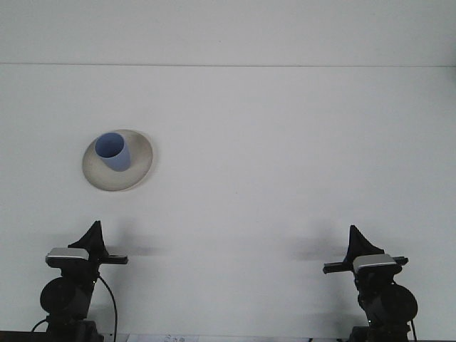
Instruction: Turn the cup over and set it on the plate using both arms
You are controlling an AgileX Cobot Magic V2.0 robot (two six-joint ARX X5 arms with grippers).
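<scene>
Front view. Blue cup (113, 151) stands mouth-up on the cream plate (140, 162), toward the plate's far-left part, leaning slightly in perspective. The plate sits on the white table (285, 157), ahead of the left claw (93, 234) and a little to its right; well ahead of and far to the left of the right claw (357, 239).

Both arms are low at the near edge of the table, each claw pointing forward, neither touching anything. Finger state: cannot tell for either claw; each reads only as one dark wedge above its wrist camera housing, with no visible gap and nothing between the tips.

Judgement: the cup is already upright and on the plate, so the task looks complete, or all but. The step in hand appears to be parking both arms clear.

How to do that well:
- Keep both claws low and at the near edge, well apart from the plate. The left one is the nearer risk; any forward drift puts it on line with the plate rim.
- Move slowly with no sideways sweep. The cup is tall against its base and sits off the plate's centre, so a knock to the plate could tip it.
- Confirm the cup base is fully inside the rim; here it looks so, though the contact line is too small to check.
</scene>
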